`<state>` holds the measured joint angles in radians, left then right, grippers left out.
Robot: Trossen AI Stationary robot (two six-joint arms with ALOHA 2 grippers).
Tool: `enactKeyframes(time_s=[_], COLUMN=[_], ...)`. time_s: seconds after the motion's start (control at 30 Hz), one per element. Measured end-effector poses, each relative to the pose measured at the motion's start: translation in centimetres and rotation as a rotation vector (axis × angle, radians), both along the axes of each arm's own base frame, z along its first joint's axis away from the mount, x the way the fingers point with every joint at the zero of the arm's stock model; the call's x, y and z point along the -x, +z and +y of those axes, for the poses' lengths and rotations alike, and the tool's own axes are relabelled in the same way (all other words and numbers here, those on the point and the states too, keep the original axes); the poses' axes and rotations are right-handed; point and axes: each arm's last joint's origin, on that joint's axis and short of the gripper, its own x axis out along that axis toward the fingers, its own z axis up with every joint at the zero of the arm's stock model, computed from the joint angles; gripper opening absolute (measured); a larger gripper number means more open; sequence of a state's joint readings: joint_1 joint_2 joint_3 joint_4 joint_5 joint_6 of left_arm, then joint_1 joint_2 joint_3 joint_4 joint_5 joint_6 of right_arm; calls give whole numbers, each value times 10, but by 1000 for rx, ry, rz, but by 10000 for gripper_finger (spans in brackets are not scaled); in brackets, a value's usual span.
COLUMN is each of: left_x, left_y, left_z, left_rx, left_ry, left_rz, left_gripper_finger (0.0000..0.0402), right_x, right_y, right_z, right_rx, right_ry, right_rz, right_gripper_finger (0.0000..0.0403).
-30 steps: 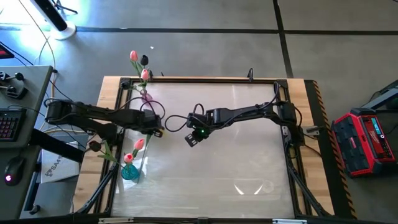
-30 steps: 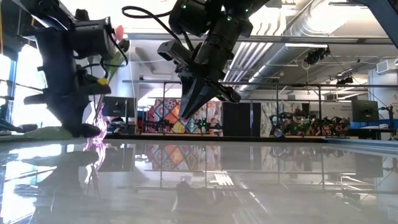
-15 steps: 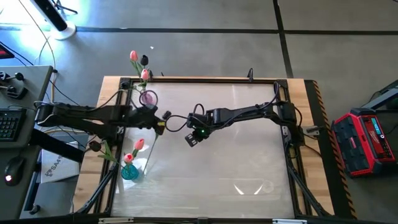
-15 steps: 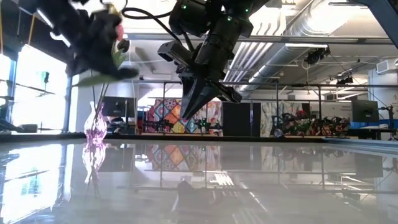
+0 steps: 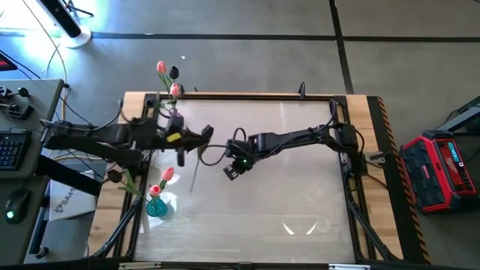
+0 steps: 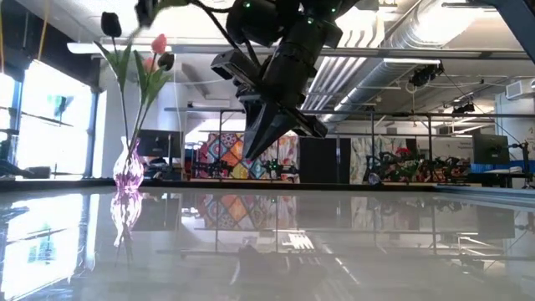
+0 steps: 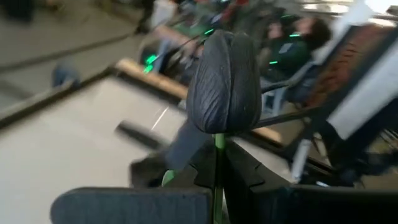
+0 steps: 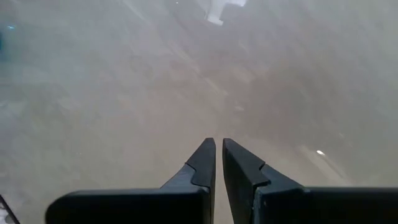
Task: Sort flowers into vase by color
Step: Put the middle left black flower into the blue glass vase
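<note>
Between the left gripper's (image 7: 214,186) closed fingers a dark tulip (image 7: 224,84) is held by its thin green stem, its ribbed, nearly black head filling the centre of the left wrist view. At the left of the high view, a blue vase (image 5: 156,208) near the table's (image 5: 300,195) left edge is seen holding two pink tulips (image 5: 166,174). A purple vase (image 6: 127,171) at the left of the low view, by the table's far left corner, is seen carrying a dark head (image 6: 110,23), a pink one (image 6: 159,42) and another dark one (image 6: 166,60) on leafy stems.

The table is a pale, glossy sheet inside a wooden frame, with grey floor around it. A keyboard (image 5: 10,150) is seen at the left frame edge and a red case (image 5: 442,171) at the right. Ducts and colourful panels are seen in the hall behind.

The left arm is stretched rightward from the left edge, its gripper raised beside the purple vase. The right gripper (image 5: 232,166) is hung over the table's centre, tilted down, its fingers (image 8: 202,165) closed on nothing.
</note>
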<state>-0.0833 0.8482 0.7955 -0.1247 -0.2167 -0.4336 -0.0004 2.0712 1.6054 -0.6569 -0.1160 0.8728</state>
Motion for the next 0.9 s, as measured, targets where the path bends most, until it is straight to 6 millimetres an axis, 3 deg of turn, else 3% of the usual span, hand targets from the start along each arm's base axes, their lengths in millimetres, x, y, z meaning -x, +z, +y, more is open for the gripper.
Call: enactKeyframes(time_s=[0.2,0.53,0.73,0.9], left_x=[21,67,99,117], left_y=[37,86,103,113], left_z=[-12,-24,-22,-14], left_rx=[-202,-353,-356,-444], left_ry=[-119,-395,-519,-453], left_rz=[-97,-330,-384,-416], left_gripper_finger=[0,0,0,0], right_x=[3,6,6,6], right_y=[-2,-3,-3,-3], right_z=[0,2,5,8], right_rx=[19,40,41,39], right_ry=[-136,-162,-192,-196], right_rz=[48,77,78,78], right_gripper_finger=[19,19,19,19])
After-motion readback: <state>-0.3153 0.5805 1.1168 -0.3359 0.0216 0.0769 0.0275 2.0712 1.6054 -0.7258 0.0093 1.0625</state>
